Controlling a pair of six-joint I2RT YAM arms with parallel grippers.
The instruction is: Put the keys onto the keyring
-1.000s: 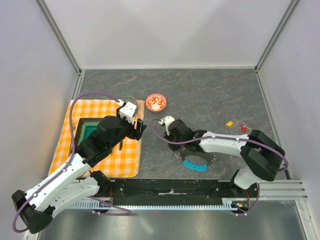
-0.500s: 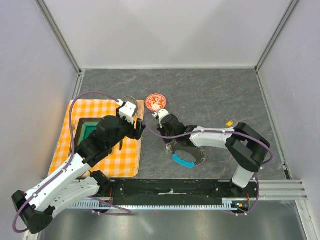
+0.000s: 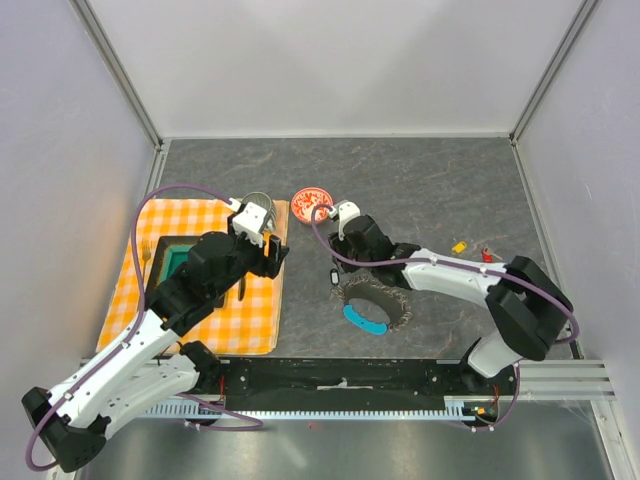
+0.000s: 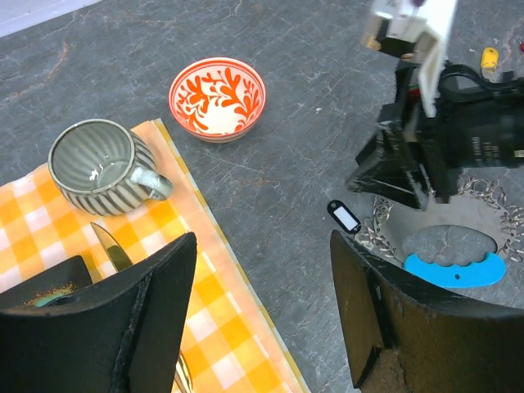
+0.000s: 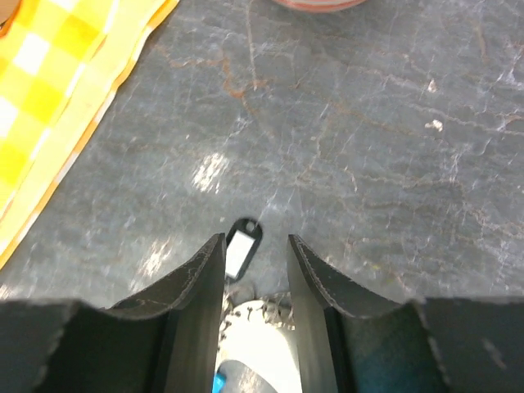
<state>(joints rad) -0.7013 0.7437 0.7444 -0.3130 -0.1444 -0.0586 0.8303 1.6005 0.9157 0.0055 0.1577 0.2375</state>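
**Risks.** The keyring (image 3: 378, 298) lies flat on the desk (image 3: 430, 180), with its blue crescent tag (image 3: 363, 320) at the near edge. Your right end effector (image 5: 255, 244) hovers low at the ring's far-left rim, fingers parted a little and gripping nothing. If you drop from here, a finger could catch the grey fringe and drag the loop. Your left end effector (image 4: 262, 246) hangs wide open and empty over the checked cloth (image 3: 200, 290), near the ribbed cup (image 3: 258, 208), so it is not bracing the ring. The black key (image 5: 240, 250) sits between your right fingertips, just beside the ring. It is thin and flat on stone, so a pinch may skid it. The yellow key (image 3: 459, 246) and red key (image 3: 487, 255) lie well apart, to the right.

**Changes.**
- Over the last second the keyring and its tag slid left.
- The right wrist swung toward the red bowl (image 3: 312, 203).
- The black key was covered before and now shows.
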